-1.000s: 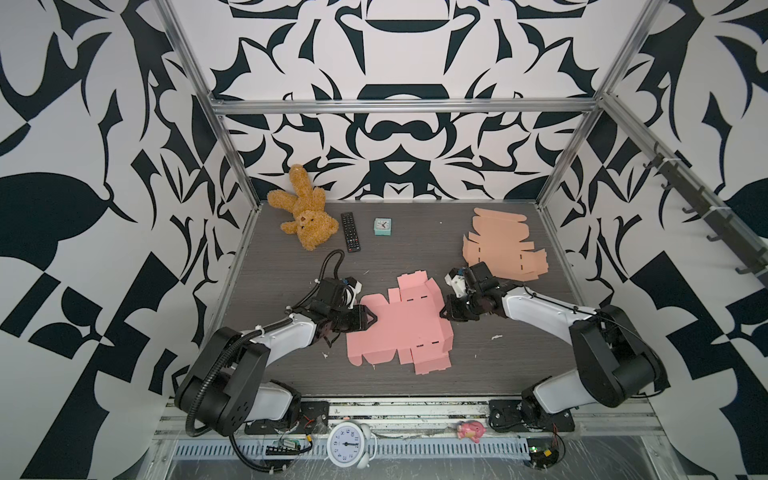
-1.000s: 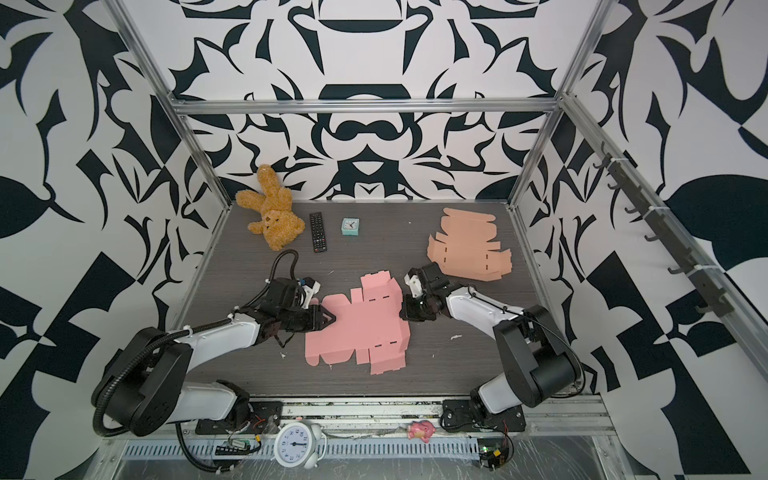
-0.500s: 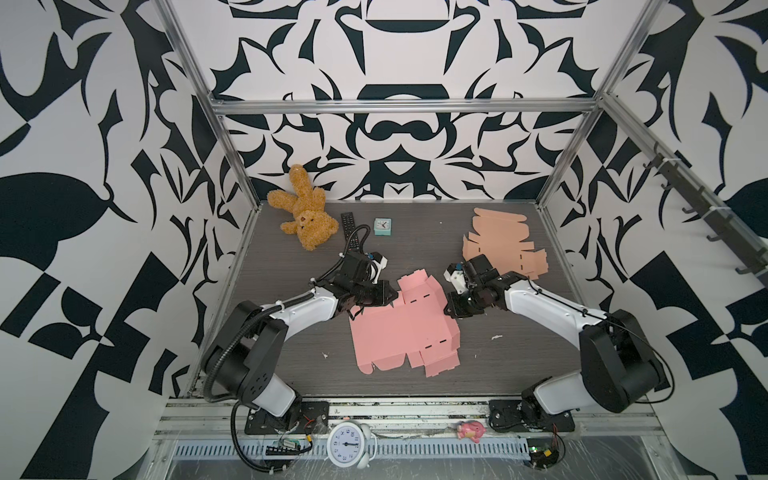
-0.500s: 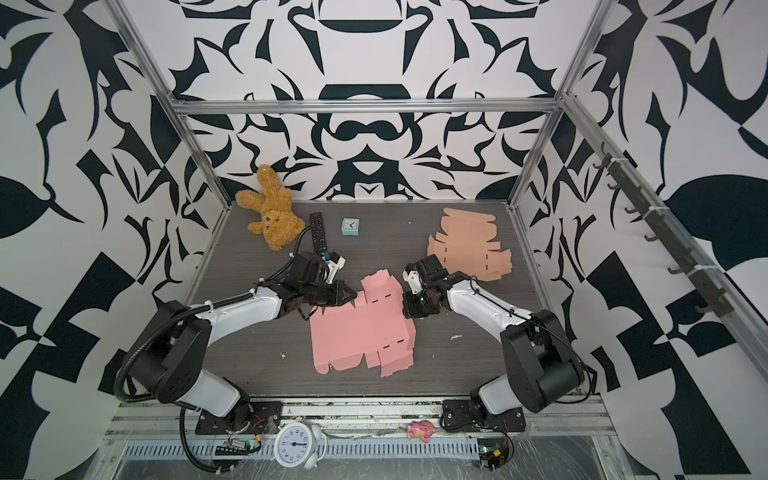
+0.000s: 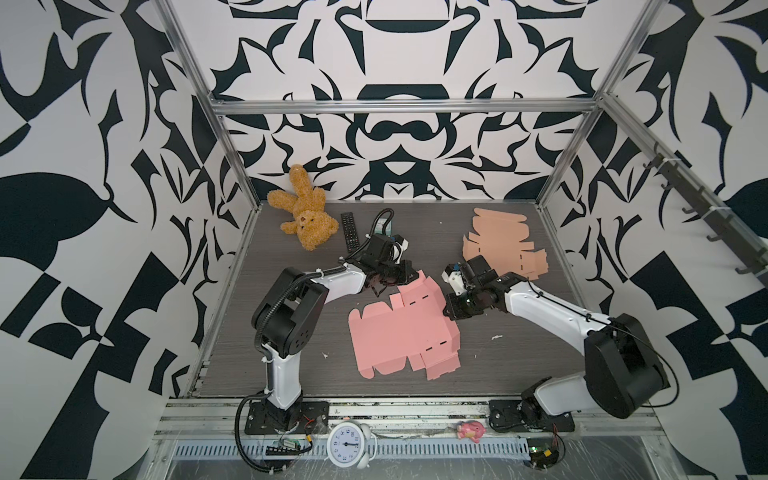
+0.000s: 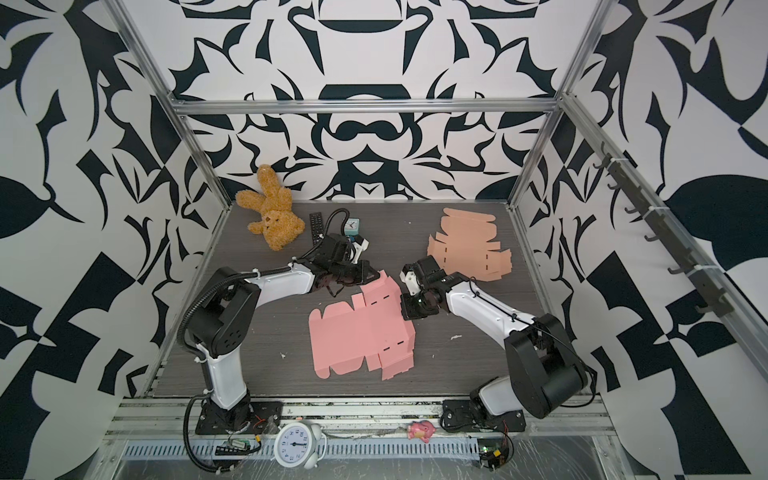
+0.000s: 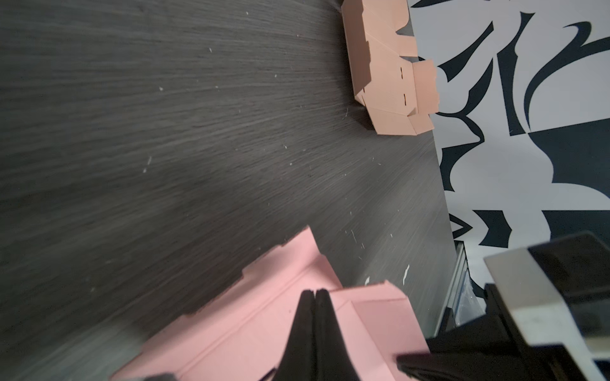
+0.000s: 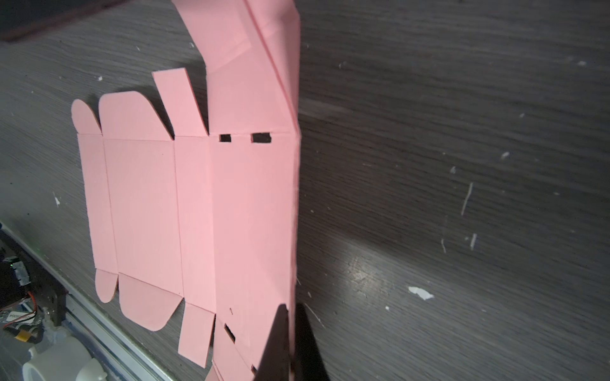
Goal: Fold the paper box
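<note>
The paper box is a flat pink die-cut sheet [image 5: 399, 336] [image 6: 357, 332] lying mid-table. My left gripper [image 5: 411, 275] [image 6: 375, 275] is at the sheet's far corner. In the left wrist view its black fingers [image 7: 316, 292] are pressed together at the edge of a raised pink flap [image 7: 373, 306]. My right gripper [image 5: 448, 311] [image 6: 405, 312] sits at the sheet's right edge. In the right wrist view it is shut [image 8: 290, 308] with that thin edge between its fingers. There, the sheet [image 8: 198, 204] lies flat except its gripped side, which is lifted, and its far end, which rises in a fold.
A second, tan box sheet [image 5: 503, 245] lies at the back right. A teddy bear [image 5: 305, 218], a black remote [image 5: 349, 230] and a small teal clock [image 6: 352, 226] are at the back left. An alarm clock [image 5: 348, 444] and a pink toy [image 5: 469, 430] sit on the front rail.
My left arm has swung from the sheet's left edge to its far corner, and its jaws have closed there. The sheet has shifted slightly. My right gripper has stayed shut on the right edge.
</note>
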{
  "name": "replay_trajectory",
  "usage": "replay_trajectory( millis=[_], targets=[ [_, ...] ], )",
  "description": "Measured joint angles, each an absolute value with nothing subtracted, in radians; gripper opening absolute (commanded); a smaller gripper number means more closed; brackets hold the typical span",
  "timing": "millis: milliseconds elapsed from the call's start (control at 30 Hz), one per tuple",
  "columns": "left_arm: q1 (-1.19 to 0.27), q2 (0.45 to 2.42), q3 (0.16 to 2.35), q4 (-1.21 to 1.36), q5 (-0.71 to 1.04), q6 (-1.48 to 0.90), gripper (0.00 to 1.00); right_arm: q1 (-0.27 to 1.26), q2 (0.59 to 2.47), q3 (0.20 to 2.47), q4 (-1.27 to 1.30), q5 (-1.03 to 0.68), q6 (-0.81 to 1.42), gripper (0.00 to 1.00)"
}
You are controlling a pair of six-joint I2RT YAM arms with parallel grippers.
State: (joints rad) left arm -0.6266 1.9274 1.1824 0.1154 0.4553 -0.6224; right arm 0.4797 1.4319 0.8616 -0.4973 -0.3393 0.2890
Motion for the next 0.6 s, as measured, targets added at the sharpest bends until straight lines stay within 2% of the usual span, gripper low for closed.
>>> replay_trajectory(
  millis=[600],
  targets=[
    [-0.669,1.982,1.253,0.103,0.453,-0.604,0.02,0.492,1.425,0.862,-0.500,-0.327,0.294,0.05]
  ],
)
